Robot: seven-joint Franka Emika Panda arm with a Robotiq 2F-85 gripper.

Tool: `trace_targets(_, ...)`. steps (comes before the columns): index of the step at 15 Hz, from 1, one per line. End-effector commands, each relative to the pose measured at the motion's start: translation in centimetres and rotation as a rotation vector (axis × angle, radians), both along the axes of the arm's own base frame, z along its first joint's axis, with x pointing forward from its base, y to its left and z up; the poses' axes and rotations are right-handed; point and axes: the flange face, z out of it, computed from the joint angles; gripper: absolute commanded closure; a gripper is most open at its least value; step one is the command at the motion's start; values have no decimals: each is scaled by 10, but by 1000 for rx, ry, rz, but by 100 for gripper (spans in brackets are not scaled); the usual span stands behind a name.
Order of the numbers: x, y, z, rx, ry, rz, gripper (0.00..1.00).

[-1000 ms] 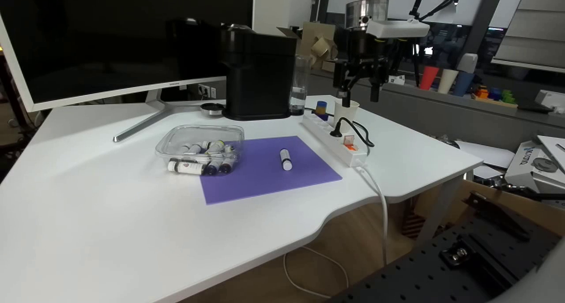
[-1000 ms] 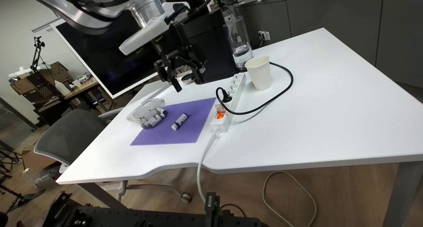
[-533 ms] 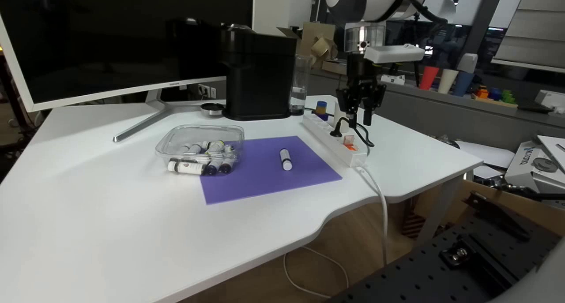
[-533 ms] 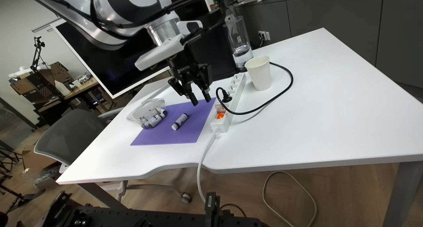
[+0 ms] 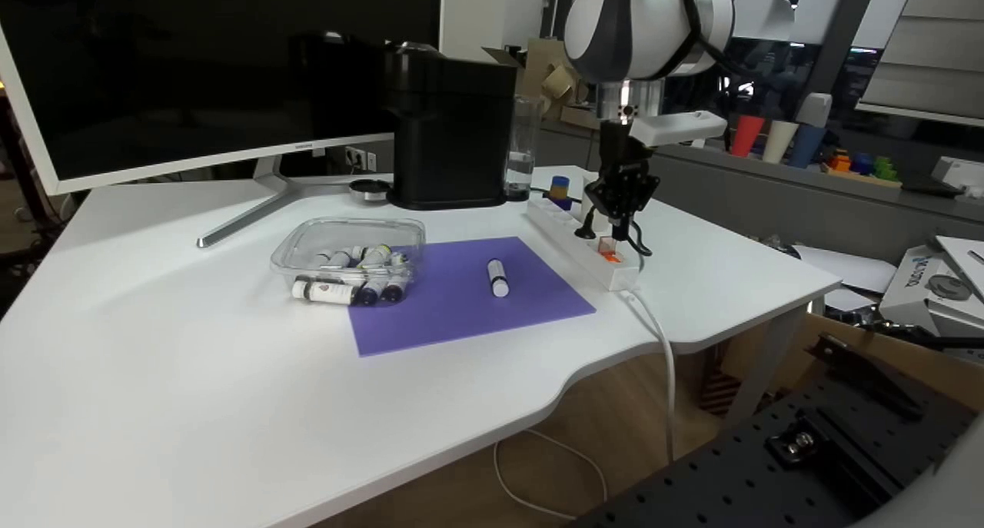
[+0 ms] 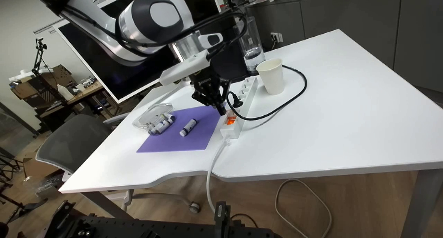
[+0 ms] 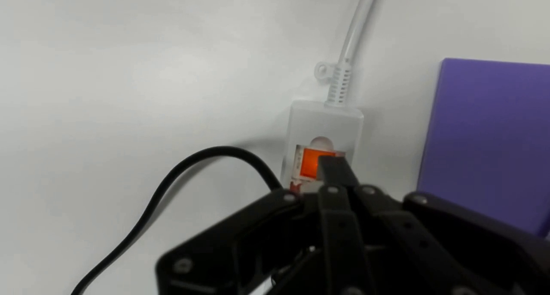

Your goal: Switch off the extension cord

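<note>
White table (image 6: 328, 134) is being used as the base. Low, flat room along one side is being given by the purple mat (image 6: 202, 137).

Extension cord (image 5: 578, 250) is being supported on the tabletop, between mat and white cup (image 6: 271, 78). Hard plastic is being assumed: stiff, fairly light, likely prone to skidding if shoved sideways. No grasp is being called for, just a straight-down press; if steadying is needed, the narrow body itself is being suggested as the hold.

Gripper (image 6: 222, 110) is being held low over the end nearer the table's curved edge, jaws closed together, nothing being gripped. Contact isn't being shown clearly.

Mat side is being preferred for moving in and out. Opposite side is being hemmed by the looped black cable (image 7: 223, 151) and, farther along, the cup; snagging is being risked there. Curved edge is being crossed by the white cable (image 7: 355, 35), a tug hazard.

Clear flap (image 5: 607, 245) is being seen raised beside the fingertips (image 7: 337, 171); looks thin, likely fragile, side knocks to be avoided.

Orange switch (image 7: 309, 162) is being partly hidden by the fingertips in the wrist view; no press is being seen yet, on/off can't be told.
</note>
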Motion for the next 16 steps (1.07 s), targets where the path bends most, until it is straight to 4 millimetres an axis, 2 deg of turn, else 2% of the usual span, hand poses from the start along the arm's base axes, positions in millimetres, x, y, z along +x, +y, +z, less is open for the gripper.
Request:
trace_targets(1,10,-9,-7,-6,-39,9,100)
trace_targets(16,8,-8,-36,0,-33,4,100)
